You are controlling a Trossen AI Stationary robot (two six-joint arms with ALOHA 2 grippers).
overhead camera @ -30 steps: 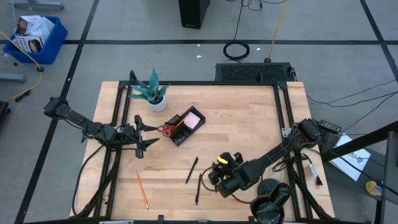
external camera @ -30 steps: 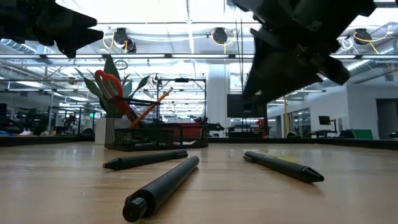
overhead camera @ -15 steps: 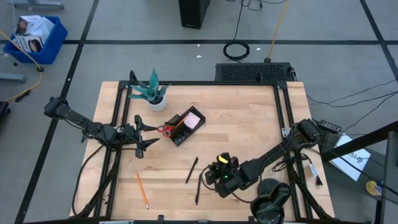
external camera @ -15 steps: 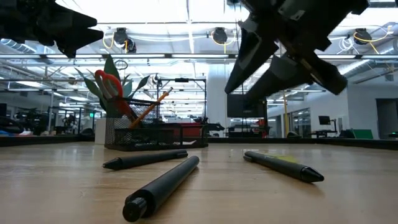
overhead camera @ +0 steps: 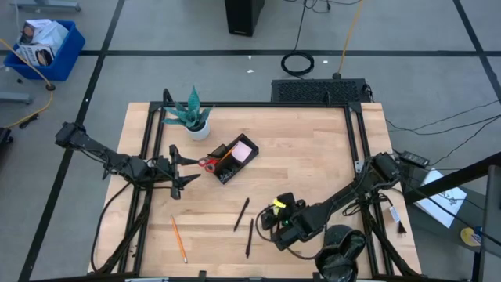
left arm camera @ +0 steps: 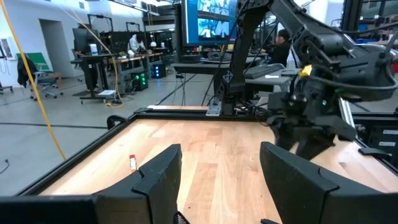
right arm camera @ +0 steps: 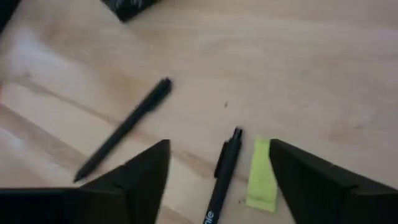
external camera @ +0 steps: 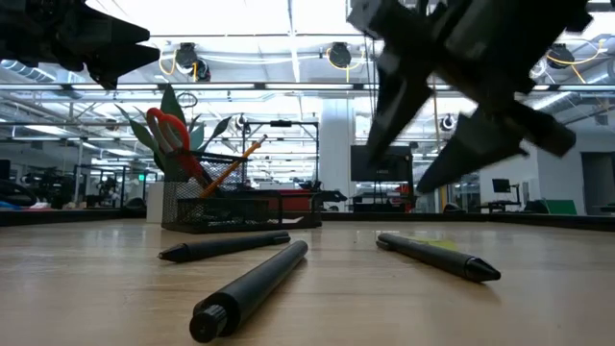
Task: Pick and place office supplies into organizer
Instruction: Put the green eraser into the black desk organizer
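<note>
right gripper (overhead camera: 272,220) is low over the near middle of the table, arm reaching in from the right edge, fingers (right arm camera: 140,174) spread wide and holding nothing. between them in the wrist view lie a black pen (right arm camera: 222,168) and a small yellow-green strip (right arm camera: 260,173) just beside it, both flat on the wood; a second black pen (right arm camera: 122,130) lies a little farther off at an angle. in the low view the same gripper (external camera: 423,163) hangs above the pens with its two dark fingers splayed apart.

left gripper (overhead camera: 182,167) waits at the left side of the table, arm stretched in from the left edge, fingers (left arm camera: 155,177) apart and empty (pointing toward the organizer).

the black mesh organizer (overhead camera: 232,160) sits left of the table's centre, with the red-handled scissors (overhead camera: 208,163) standing in its left end, an orange pencil leaning inside, and the pink sticky-note pad (overhead camera: 243,150) at its far end. an orange pencil (overhead camera: 178,239) lies loose on the near left. a potted green plant (overhead camera: 191,116) stands behind the organizer.

light wooden table top (overhead camera: 313,157), black frame round it; grey taped floor, a blue bin (overhead camera: 47,45) far left.
</note>
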